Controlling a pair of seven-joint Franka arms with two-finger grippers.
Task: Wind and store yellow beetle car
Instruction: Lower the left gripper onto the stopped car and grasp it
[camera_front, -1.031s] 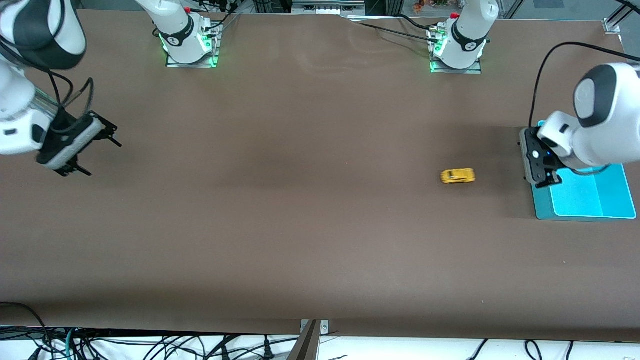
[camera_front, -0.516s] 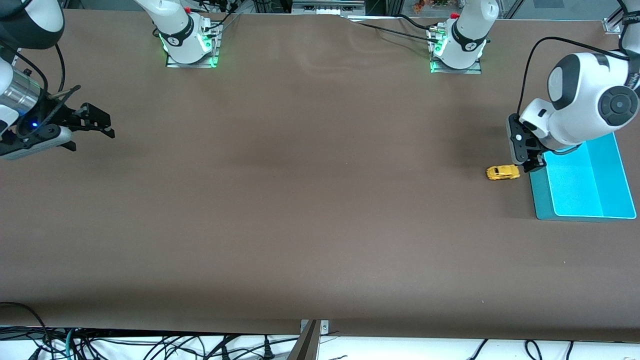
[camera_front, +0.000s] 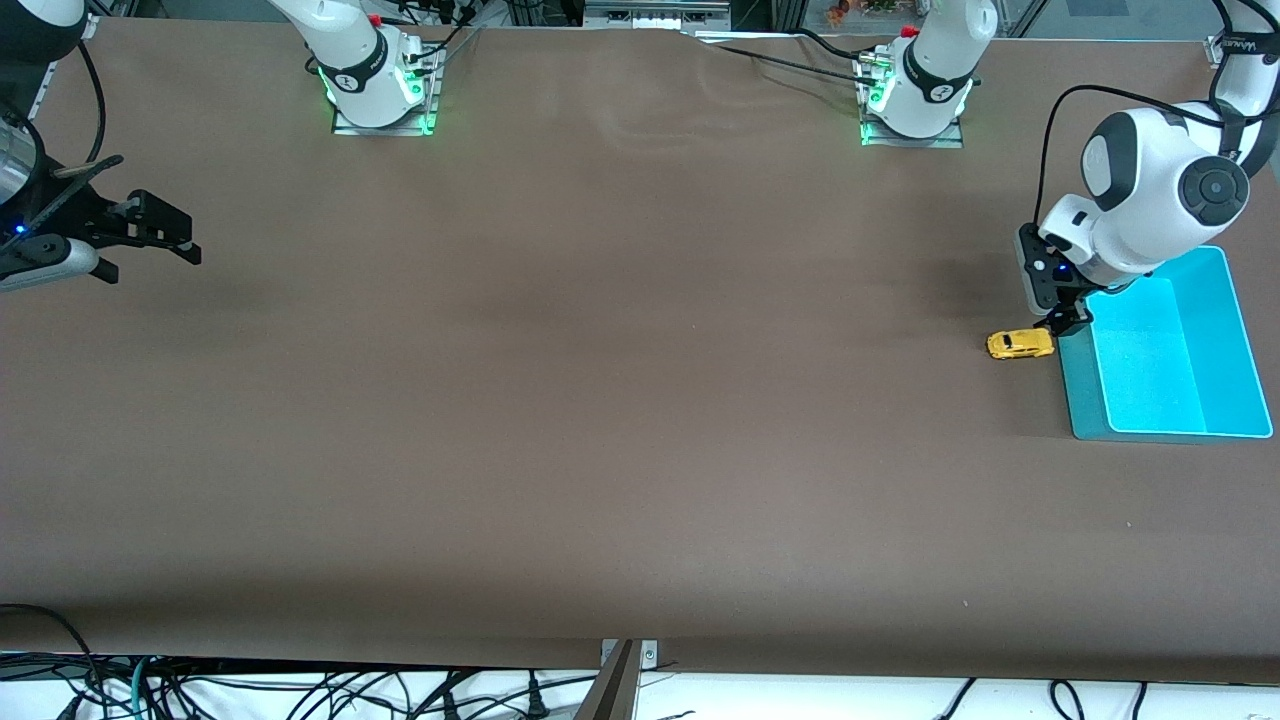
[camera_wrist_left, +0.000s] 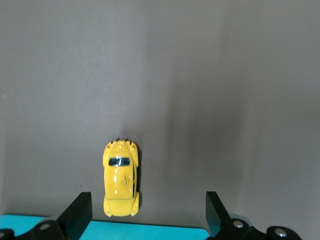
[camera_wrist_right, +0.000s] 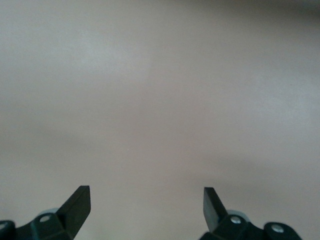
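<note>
Front view: yellow beetle car (camera_front: 1020, 344) on table (camera_front: 600, 400), just beside the blue bin (camera_front: 1165, 432). Left gripper (camera_front: 1064, 322) wide open, empty, over the car. Right gripper (camera_front: 165, 240) wide open, waiting at its end.

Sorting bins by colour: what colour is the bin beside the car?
Bright cyan; the bin beside the car shows best in the front view.

The yellow beetle car (camera_front: 1020, 344) (camera_wrist_left: 120, 178) rests upright on its wheels, just beside the turquoise bin (camera_front: 1075, 400).
</note>
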